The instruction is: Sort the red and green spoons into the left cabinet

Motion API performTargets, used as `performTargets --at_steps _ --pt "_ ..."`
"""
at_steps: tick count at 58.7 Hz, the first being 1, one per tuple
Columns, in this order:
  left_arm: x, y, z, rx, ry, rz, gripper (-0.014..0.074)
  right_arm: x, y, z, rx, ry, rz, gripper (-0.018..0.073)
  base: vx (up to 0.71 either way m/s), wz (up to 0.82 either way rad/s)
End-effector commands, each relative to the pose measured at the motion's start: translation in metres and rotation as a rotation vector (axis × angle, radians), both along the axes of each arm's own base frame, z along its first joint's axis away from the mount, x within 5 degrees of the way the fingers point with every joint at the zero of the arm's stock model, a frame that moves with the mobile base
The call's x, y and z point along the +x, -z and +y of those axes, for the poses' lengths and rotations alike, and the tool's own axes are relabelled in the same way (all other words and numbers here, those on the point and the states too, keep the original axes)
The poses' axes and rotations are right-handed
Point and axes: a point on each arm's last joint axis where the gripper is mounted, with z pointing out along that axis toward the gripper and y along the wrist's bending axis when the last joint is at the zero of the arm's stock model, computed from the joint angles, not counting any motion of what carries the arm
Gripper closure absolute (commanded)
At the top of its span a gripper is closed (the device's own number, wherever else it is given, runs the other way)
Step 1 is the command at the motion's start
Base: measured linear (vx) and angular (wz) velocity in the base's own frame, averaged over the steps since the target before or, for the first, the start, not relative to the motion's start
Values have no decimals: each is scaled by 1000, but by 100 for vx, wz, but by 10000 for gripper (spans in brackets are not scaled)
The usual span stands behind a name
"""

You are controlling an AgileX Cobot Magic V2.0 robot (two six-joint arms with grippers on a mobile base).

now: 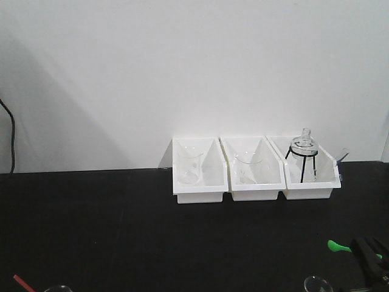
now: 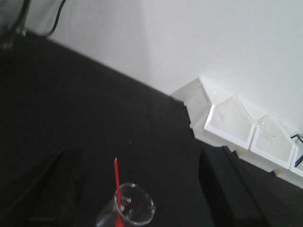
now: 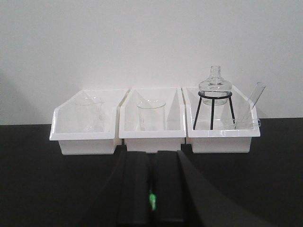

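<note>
Your green spoon (image 1: 336, 246) sits near right, pinched in the closed right fingers (image 3: 135, 189). The red spoon (image 2: 117, 179) stands in a glass beaker (image 2: 135, 210) near left, ahead of the spread left fingers (image 2: 52, 184). Both look light, slim and slippery, so grip mid-handle.

Tabletop (image 1: 121, 231) matt blk; bins (image 1: 255, 193) glossy wht plastic; beakers (image 1: 189, 165) clear smooth glass; green spoon (image 1: 338, 246) shiny plastic.

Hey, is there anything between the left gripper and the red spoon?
Nothing visible does. The red spoon stands in a glass beaker, ahead of the open left gripper. Its handle rises free above the rim; only the beaker wall surrounds its lower end.
</note>
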Motion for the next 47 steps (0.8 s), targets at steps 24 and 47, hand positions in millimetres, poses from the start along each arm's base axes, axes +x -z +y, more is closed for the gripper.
performTargets --at_steps 24,47 --pt "95 19 -11 -145 -30 257 85 1 -17 0 5 -1 -122 567 0 0" --pt "136 48 -24 -120 -13 335 85 1 -17 0 5 -1 -122 567 0 0"
